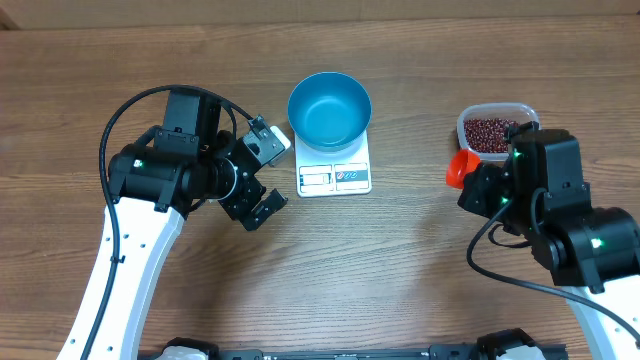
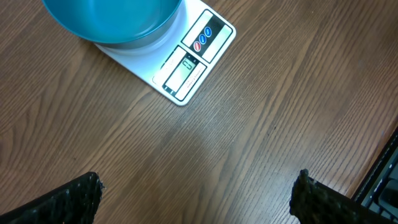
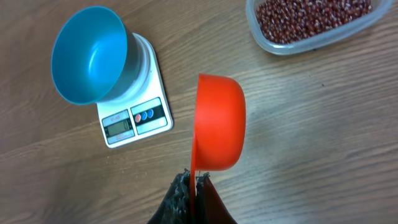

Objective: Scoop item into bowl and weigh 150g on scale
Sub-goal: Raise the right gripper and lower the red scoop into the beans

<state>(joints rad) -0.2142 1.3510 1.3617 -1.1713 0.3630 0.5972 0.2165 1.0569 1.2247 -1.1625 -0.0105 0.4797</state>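
Jaws on my left gripper (image 1: pixel 272 172) stand spread wide from overhead, holding nothing, just left of the scale (image 1: pixel 335 178); the blue bowl (image 1: pixel 330 110) sits on the scale's far half, display and buttons left uncovered; my right gripper (image 1: pixel 474 180) is pressed together on the handle of an orange scoop (image 1: pixel 459 168), right beside the clear tub (image 1: pixel 497 108) of beans (image 1: pixel 489 133); scale and tub lie well apart on the wooden table (image 1: pixel 400 270).

Left wrist: both fingertips (image 2: pixel 74 199) show at the bottom corners with bare wood between them; the scale (image 2: pixel 186 68) and bowl (image 2: pixel 112 22) sit near the top edge.

Right wrist: the fingers (image 3: pixel 181 198) pinch the scoop's handle; its cup (image 3: pixel 219 121) is turned edge-on, so I cannot tell what it carries; beans (image 3: pixel 311 15) fill the tub at top right; the bowl (image 3: pixel 87 56) looks empty on the scale (image 3: pixel 134 118) at left.
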